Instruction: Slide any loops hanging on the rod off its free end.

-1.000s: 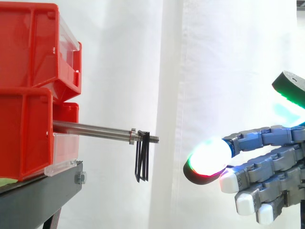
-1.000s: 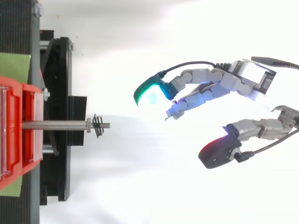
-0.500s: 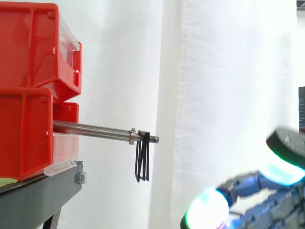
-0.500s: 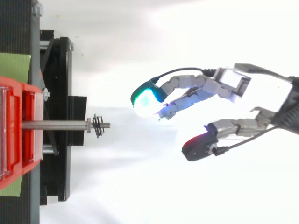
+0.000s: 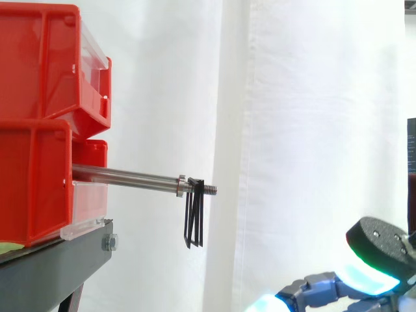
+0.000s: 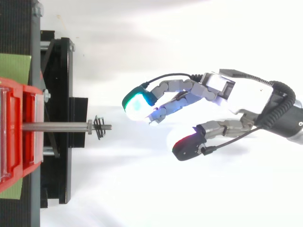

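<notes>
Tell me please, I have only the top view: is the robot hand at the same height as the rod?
Observer: No. In the side view the robot hand is lower than the rod, down in the bottom right corner.
Operator: And the loops, how do they hang?
Observer: Straight down from the rod, just outside its collar, as thin black strands close together. They touch nothing else.
</notes>
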